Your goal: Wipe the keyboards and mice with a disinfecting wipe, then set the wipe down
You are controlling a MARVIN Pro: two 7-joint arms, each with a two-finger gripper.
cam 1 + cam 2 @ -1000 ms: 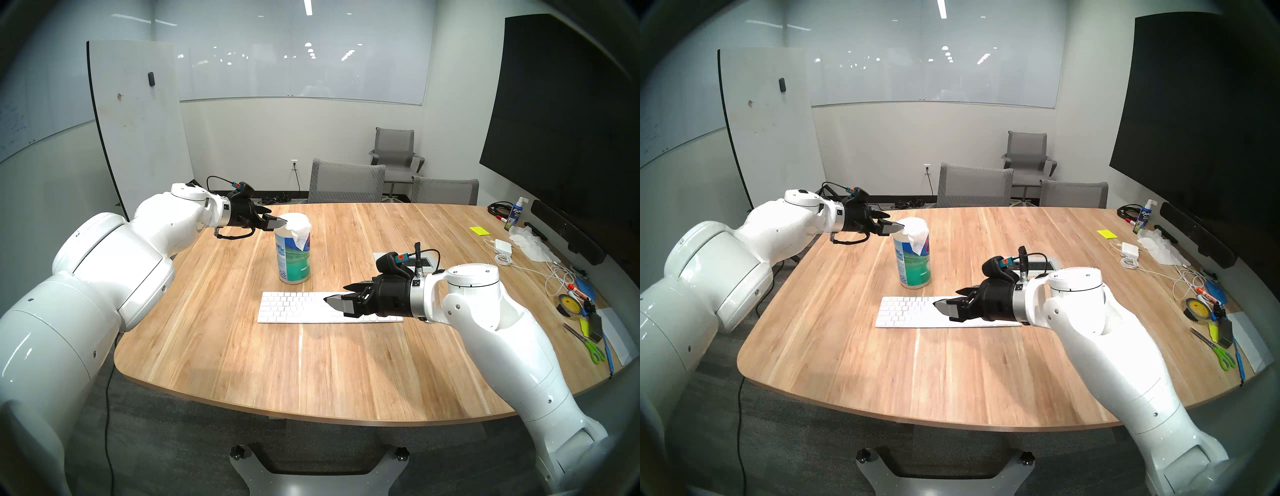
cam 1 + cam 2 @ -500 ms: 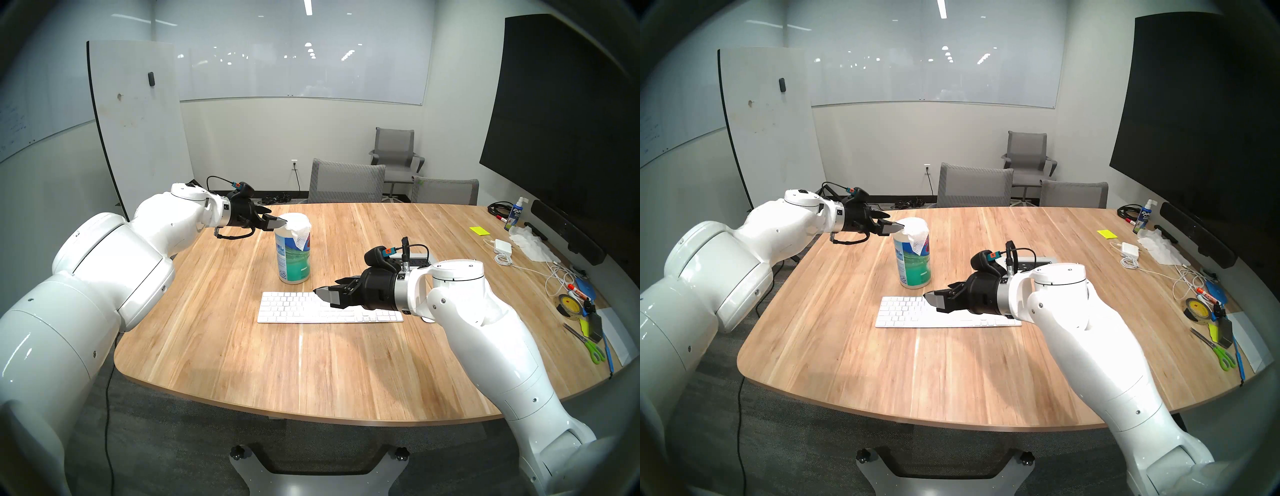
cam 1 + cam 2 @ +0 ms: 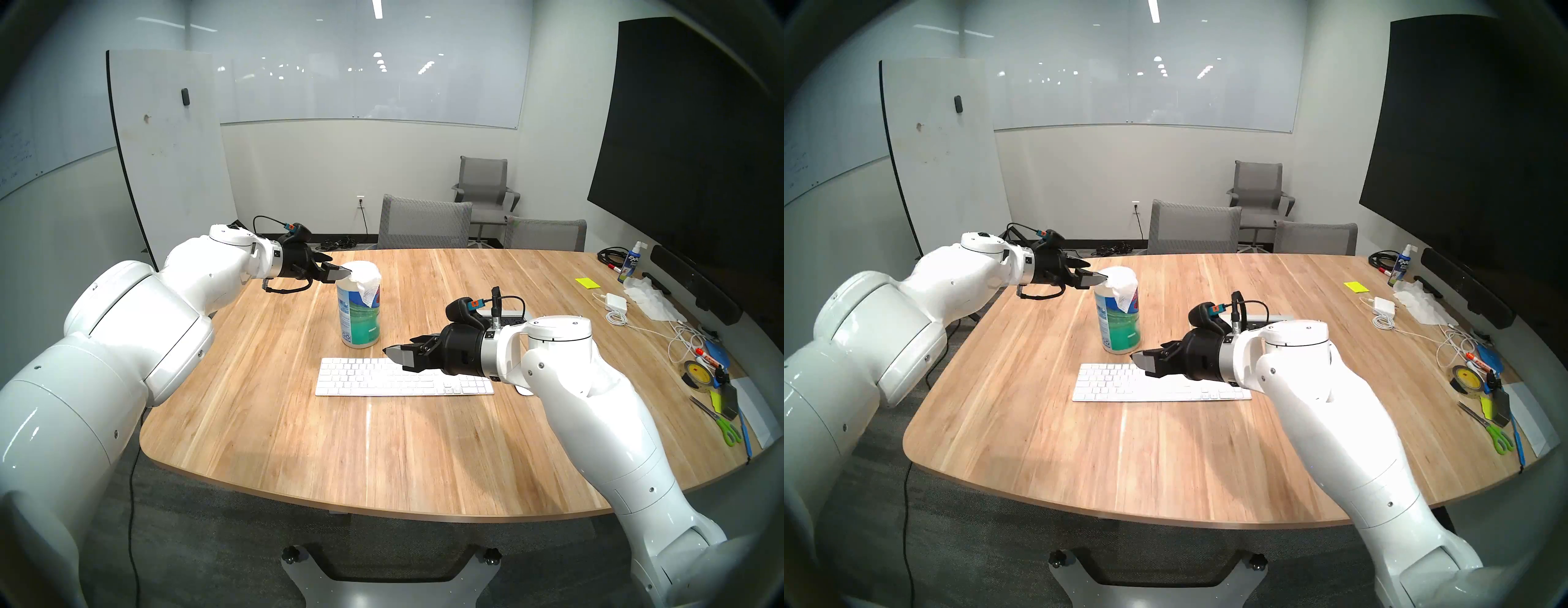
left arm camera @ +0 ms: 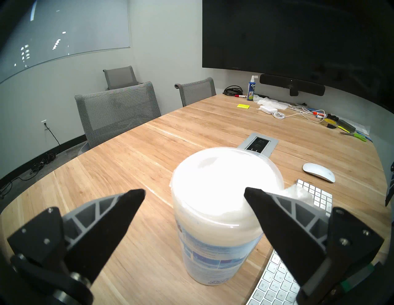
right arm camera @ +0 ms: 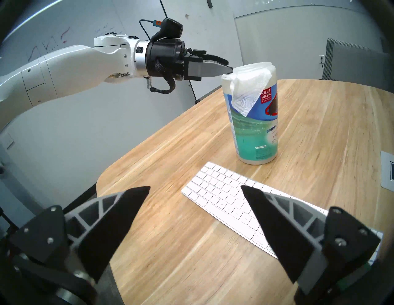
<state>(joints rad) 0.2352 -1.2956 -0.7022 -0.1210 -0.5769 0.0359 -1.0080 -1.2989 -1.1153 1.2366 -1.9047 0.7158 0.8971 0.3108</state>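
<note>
My left gripper (image 4: 194,194) is spread wide and empty, its right fingertip at the wipes canister (image 4: 219,213) rim, wipe (image 5: 247,89) draped there. My right gripper (image 5: 195,192) is fully open, holding nothing, hovering over the keyboard (image 5: 223,193). The mouse (image 4: 319,172) lies beyond the keyboard's number-pad end.

Mouse (image 3: 524,390) mostly hidden behind right arm in head views; only a sliver shows. Keyboard (image 3: 382,380): back rows partly covered by right gripper (image 3: 403,349); in left wrist view cut by the frame bottom. Wipe canister (image 4: 215,215) lid overexposed in left wrist view, opening unreadable. Canister label text partly cut off in right wrist view. Clutter at desk (image 3: 382,458) right edge includes scissors, tape and markers.
</note>
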